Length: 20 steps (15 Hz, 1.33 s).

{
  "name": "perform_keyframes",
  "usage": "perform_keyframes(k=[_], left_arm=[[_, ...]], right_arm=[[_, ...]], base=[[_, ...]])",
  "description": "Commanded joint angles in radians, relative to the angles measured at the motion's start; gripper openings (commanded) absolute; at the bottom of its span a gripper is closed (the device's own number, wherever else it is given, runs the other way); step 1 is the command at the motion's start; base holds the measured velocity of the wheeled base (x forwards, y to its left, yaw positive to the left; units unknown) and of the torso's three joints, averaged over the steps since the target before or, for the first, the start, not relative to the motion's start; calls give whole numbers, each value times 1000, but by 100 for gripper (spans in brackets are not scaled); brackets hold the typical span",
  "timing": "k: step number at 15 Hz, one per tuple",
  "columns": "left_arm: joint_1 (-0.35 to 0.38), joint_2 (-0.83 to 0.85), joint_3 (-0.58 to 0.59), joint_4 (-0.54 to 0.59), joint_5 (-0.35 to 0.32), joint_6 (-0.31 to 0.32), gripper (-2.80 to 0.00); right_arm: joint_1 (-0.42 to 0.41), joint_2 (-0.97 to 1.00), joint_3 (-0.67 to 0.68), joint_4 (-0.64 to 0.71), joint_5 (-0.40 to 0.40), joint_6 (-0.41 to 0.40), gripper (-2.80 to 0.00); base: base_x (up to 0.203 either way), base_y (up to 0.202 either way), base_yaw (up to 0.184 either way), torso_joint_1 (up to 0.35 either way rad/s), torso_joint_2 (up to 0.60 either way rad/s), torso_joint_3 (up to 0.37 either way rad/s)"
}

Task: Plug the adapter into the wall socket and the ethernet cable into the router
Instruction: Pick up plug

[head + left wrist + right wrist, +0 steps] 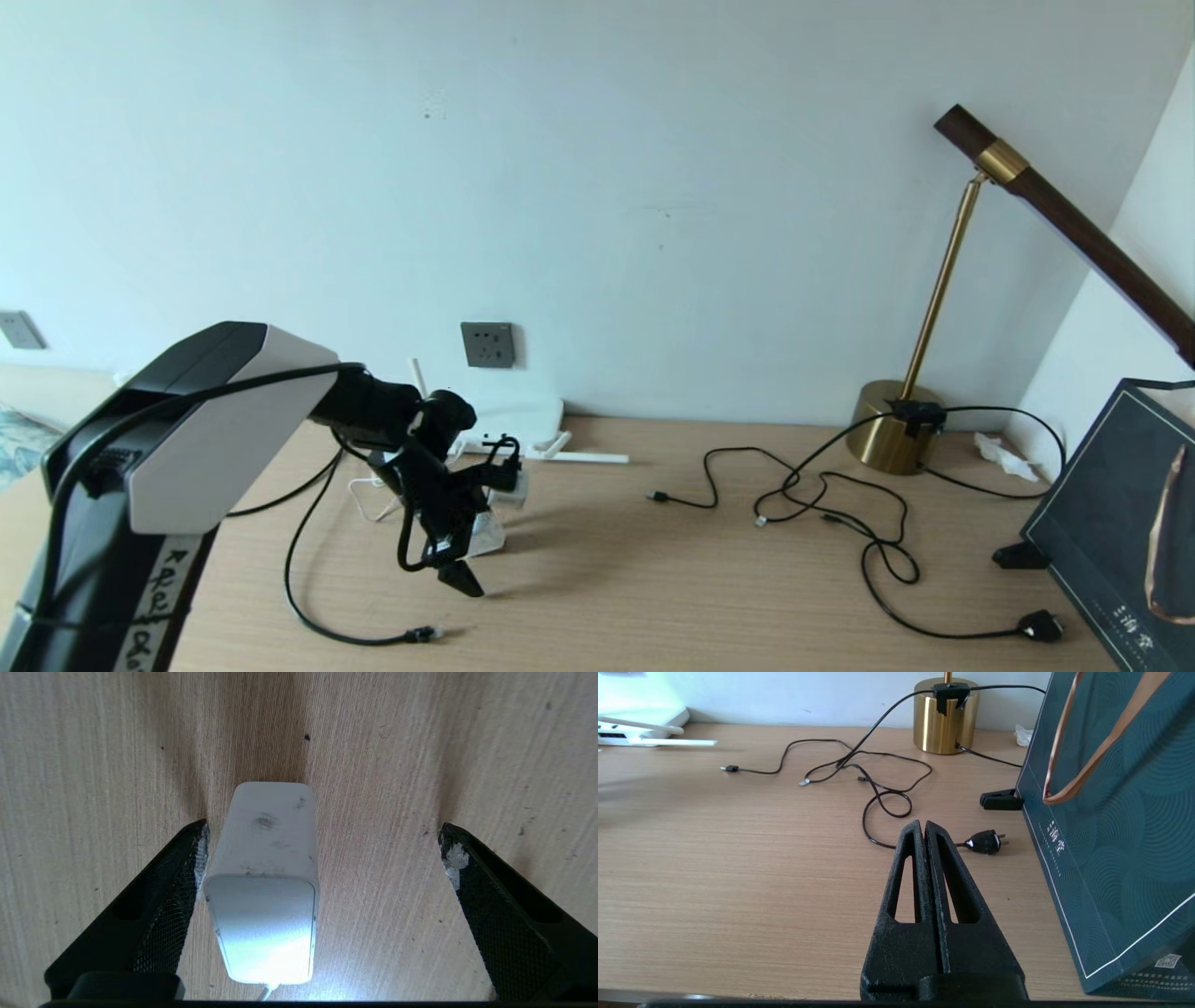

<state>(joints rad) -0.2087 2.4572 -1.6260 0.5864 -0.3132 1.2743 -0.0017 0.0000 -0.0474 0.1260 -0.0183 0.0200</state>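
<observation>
The white adapter (pixel 266 868) lies on the wooden desk (pixel 397 765) between the fingers of my left gripper (pixel 324 830), close against one fingertip (pixel 198 844) and well apart from the other. That gripper (pixel 481 527) is open and points down at the desk, in front of the white router (pixel 523 415) with its stick antennas. The dark grey wall socket (pixel 487 343) sits on the wall just above the router. The black ethernet cable (pixel 297 579) loops over the desk and ends in a clip connector (pixel 422 635) near the front. My right gripper (pixel 924 828) hovers shut and empty over the desk's right part.
A brass lamp base (pixel 887 439) stands at the back right with thin black cables (pixel 822 495) and a chunky black plug (pixel 1041 625) spread before it. A dark teal paper bag (pixel 1120 532) stands at the right edge. A paler wall plate (pixel 19 329) is far left.
</observation>
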Motion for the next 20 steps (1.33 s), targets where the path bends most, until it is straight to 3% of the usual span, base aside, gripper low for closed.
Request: perform_keyframes(k=[1,9,20], left_arm=[[1,-1,0,3,0,7,0],[4,-32,-25,60,8,7,0],[6,-6,-92,55,3,8,0]], right_arm=[[0,0,0,0,0,0,-280],[0,0,0,0,0,0,-280],[0,1,0,0,0,0,-280]], base=[[0,0,0,-69,193,113],[0,0,0,-8,19,13],[0,0,0,0,0,0]])
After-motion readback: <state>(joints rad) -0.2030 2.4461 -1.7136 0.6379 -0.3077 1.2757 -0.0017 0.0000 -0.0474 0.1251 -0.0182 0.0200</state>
